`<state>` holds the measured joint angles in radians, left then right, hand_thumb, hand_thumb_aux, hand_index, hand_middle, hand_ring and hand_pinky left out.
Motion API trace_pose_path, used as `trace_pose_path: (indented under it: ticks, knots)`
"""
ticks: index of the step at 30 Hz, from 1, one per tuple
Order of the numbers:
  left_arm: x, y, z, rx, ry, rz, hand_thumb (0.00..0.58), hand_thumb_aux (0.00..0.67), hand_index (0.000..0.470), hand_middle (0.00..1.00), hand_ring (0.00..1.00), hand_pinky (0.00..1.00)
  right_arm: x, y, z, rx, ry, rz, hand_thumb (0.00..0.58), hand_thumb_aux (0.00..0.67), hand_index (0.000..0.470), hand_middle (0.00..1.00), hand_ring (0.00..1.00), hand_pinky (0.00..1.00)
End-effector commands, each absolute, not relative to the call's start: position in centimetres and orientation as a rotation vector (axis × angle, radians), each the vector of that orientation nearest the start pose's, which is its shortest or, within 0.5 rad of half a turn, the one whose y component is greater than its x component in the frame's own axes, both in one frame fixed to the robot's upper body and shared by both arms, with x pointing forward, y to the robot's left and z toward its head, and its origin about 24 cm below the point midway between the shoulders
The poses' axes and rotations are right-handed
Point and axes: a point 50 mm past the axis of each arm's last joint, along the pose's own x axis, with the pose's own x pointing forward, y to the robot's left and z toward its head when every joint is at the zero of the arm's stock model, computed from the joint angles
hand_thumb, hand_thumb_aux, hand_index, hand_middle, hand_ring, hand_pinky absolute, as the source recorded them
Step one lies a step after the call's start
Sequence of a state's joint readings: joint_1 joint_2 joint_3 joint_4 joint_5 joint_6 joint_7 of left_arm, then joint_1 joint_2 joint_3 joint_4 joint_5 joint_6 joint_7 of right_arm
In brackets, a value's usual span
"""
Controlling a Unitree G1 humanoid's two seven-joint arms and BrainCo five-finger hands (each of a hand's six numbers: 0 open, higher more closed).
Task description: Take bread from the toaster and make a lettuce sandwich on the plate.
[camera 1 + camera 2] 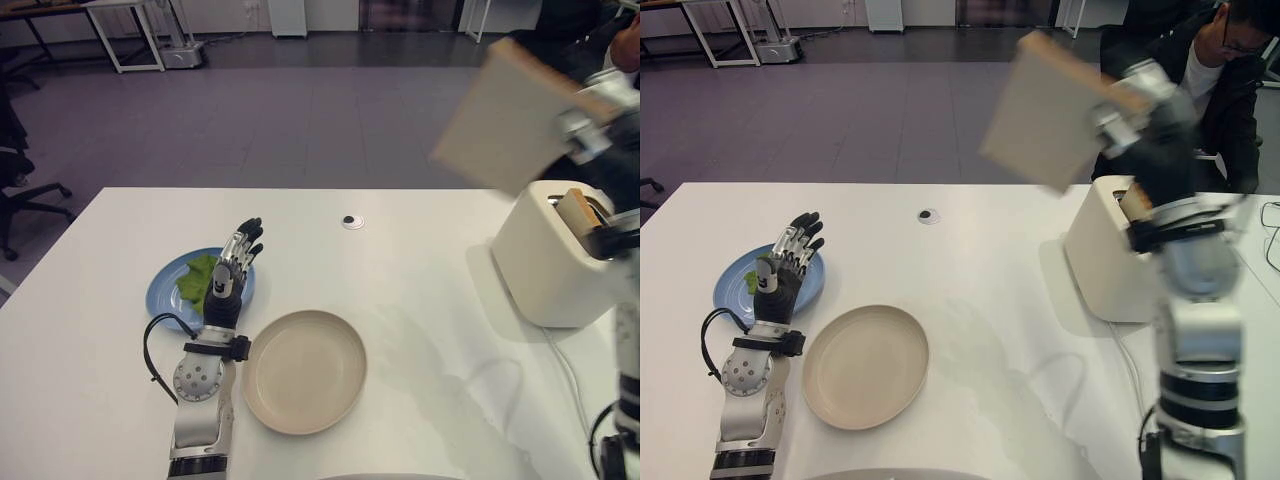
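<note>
The right hand pinches bread high over the toaster, at 2 o'clock from the tan plate. The left hand, fingers spread, rests over lettuce at 10 o'clock.

This looks like a lab or office workroom. The white surface is a plain desk top with a round cable grommet near its far edge, and it stands on a wide stretch of grey floor. A black office chair on castors sits off the surface's left edge, and white-framed tables stand along the far wall. The kitchen things are few: a toaster by the right edge, a beige plate and a blue plate toward the front.
</note>
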<state>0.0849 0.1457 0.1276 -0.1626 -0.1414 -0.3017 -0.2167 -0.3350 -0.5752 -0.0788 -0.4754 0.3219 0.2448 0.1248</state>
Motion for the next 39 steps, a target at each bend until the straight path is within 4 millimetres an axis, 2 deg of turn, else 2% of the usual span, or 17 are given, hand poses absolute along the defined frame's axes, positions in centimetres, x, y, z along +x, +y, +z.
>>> trace_pose_path:
  ticks: [1, 5, 10, 13, 19, 23, 24, 25, 26, 30, 35, 37, 39]
  knots:
    - [22.6, 20.2, 9.6, 0.098, -0.379, -0.088, 0.0, 0.0, 0.0, 0.0, 0.0, 0.0, 25.0, -12.1, 18.7, -0.159, -0.304, 0.584, 0.58, 0.67, 0.47, 0.0, 0.0, 0.0]
    - [22.8, 21.1, 9.9, 0.12, -0.38, -0.071, 0.0, 0.0, 0.0, 0.0, 0.0, 0.0, 23.6, -7.1, 14.1, -0.115, -0.125, 0.754, 0.58, 0.67, 0.47, 0.0, 0.0, 0.0]
    - [22.7, 22.0, 10.2, 0.141, -0.383, -0.049, 0.0, 0.0, 0.0, 0.0, 0.0, 0.0, 22.1, -3.6, 10.8, -0.162, -0.048, 0.849, 0.58, 0.67, 0.47, 0.0, 0.0, 0.0]
    - [22.6, 22.2, 10.3, 0.147, -0.381, -0.044, 0.0, 0.0, 0.0, 0.0, 0.0, 0.0, 21.4, -3.0, 9.1, -0.291, -0.054, 0.877, 0.58, 0.67, 0.47, 0.0, 0.0, 0.0]
    - [22.4, 22.4, 10.3, 0.149, -0.376, -0.044, 0.0, 0.0, 0.0, 0.0, 0.0, 0.0, 19.9, -3.3, 6.9, -0.529, -0.078, 0.934, 0.58, 0.67, 0.47, 0.0, 0.0, 0.0]
    - [22.2, 22.2, 10.3, 0.146, -0.371, -0.047, 0.0, 0.0, 0.0, 0.0, 0.0, 0.0, 19.7, -3.4, 6.6, -0.6, -0.102, 0.929, 0.58, 0.67, 0.47, 0.0, 0.0, 0.0]
    - [22.2, 22.2, 10.3, 0.145, -0.37, -0.049, 0.0, 0.0, 0.0, 0.0, 0.0, 0.0, 19.9, -3.5, 6.8, -0.616, -0.122, 0.91, 0.503, 0.426, 0.299, 0.0, 0.0, 0.0]
    - [22.2, 22.1, 10.3, 0.144, -0.369, -0.05, 0.0, 0.0, 0.0, 0.0, 0.0, 0.0, 20.1, -3.6, 7.0, -0.63, -0.141, 0.891, 0.096, 0.058, 0.041, 0.0, 0.0, 0.0]
    - [22.2, 22.1, 10.2, 0.143, -0.367, -0.05, 0.0, 0.0, 0.0, 0.0, 0.0, 0.0, 20.4, -3.7, 7.3, -0.644, -0.163, 0.869, 0.0, 0.0, 0.0, 0.0, 0.0, 0.0]
    - [22.1, 22.0, 10.0, 0.14, -0.359, -0.053, 0.0, 0.0, 0.0, 0.0, 0.0, 0.0, 21.1, -4.2, 9.0, -0.804, -0.333, 0.778, 0.0, 0.0, 0.0, 0.0, 0.0, 0.0]
    - [22.2, 22.4, 10.2, 0.168, -0.357, -0.054, 0.0, 0.0, 0.0, 0.0, 0.0, 0.0, 21.0, -4.8, 11.0, -0.918, -0.495, 0.672, 0.0, 0.0, 0.0, 0.0, 0.0, 0.0]
    - [22.6, 23.3, 10.7, 0.278, -0.353, -0.042, 0.0, 0.0, 0.0, 0.0, 0.0, 0.0, 21.2, -5.5, 11.7, -0.891, -0.518, 0.594, 0.0, 0.0, 0.0, 0.0, 0.0, 0.0]
    - [23.4, 25.2, 10.9, 0.554, -0.294, -0.017, 0.0, 0.0, 0.0, 0.0, 0.0, 0.0, 21.9, -7.2, 11.8, -0.798, -0.474, 0.491, 0.0, 0.0, 0.0, 0.0, 0.0, 0.0]
